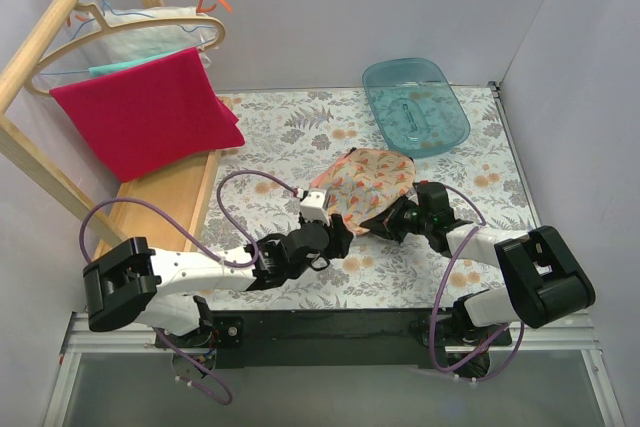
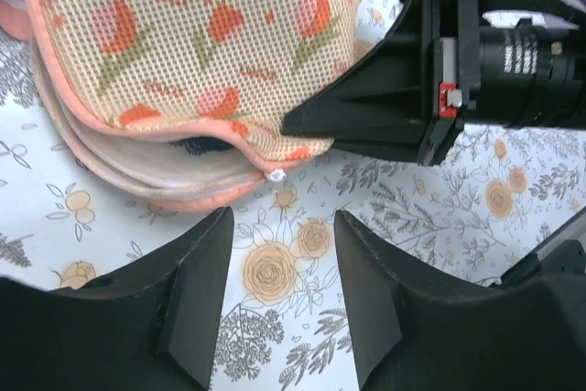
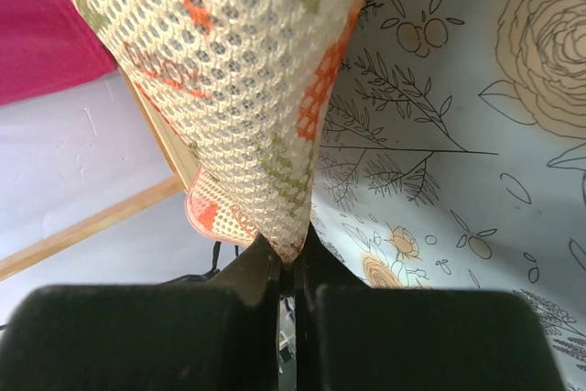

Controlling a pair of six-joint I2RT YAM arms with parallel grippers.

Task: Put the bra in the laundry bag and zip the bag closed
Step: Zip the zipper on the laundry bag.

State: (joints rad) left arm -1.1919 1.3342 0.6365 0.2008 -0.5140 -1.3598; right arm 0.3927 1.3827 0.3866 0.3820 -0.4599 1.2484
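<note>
The laundry bag (image 1: 370,179), peach mesh with an orange-red floral print, lies mid-table. My right gripper (image 1: 370,226) is shut on the near edge of its top layer and lifts it; the right wrist view shows the mesh (image 3: 247,89) pinched between the closed jaws (image 3: 291,258). In the left wrist view the bag (image 2: 201,34) gapes along its pink rim. A dark sliver (image 2: 197,146) in the gap looks like the bra, the rest of it hidden. A small white zipper pull (image 2: 275,174) hangs at the rim. My left gripper (image 2: 282,254) is open and empty just short of it, also seen from above (image 1: 343,233).
A translucent teal tub (image 1: 415,105) stands at the back right. A red towel (image 1: 145,112) hangs from a wooden rack (image 1: 165,202) at the left, with hangers above. The right arm's black fingers (image 2: 366,107) reach in close to my left gripper.
</note>
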